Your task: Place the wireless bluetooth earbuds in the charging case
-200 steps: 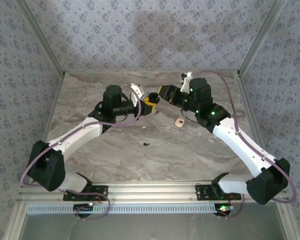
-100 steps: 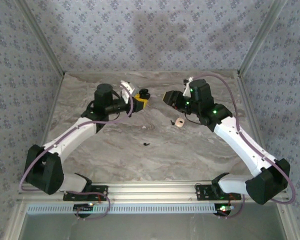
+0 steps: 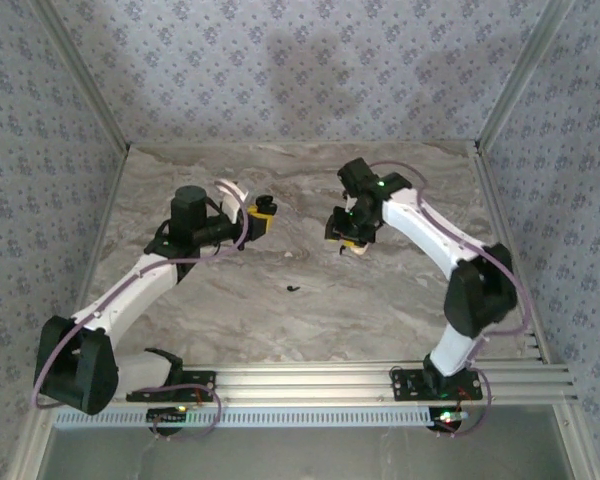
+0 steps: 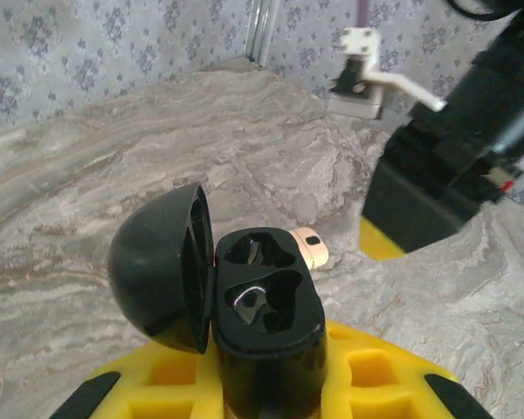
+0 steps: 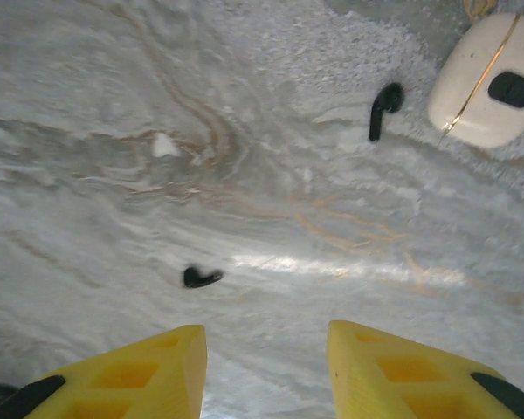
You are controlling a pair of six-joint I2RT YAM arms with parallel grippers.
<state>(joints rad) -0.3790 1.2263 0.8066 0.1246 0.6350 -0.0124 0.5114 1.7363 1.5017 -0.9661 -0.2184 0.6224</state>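
Two earbuds [image 5: 201,278] lay loose on the table [image 5: 96,78]; I had the open charging case [image 4: 266,305], sockets empty, clamped in the left gripper [image 3: 262,213], right gripper [image 5: 266,367] jaws apart, empty.

The left arm [image 3: 130,290] and the right arm [image 3: 430,225] each pair glossy white link shells with chunky black joint housings. A thin purple cable [image 3: 521,295] loops loosely along each arm. The gripper fingers [image 5: 140,371] are bright yellow moulded blocks with square recessed pockets and black parts at the outer base. Small green lights [image 3: 380,183] glow near the right arm's wrist.
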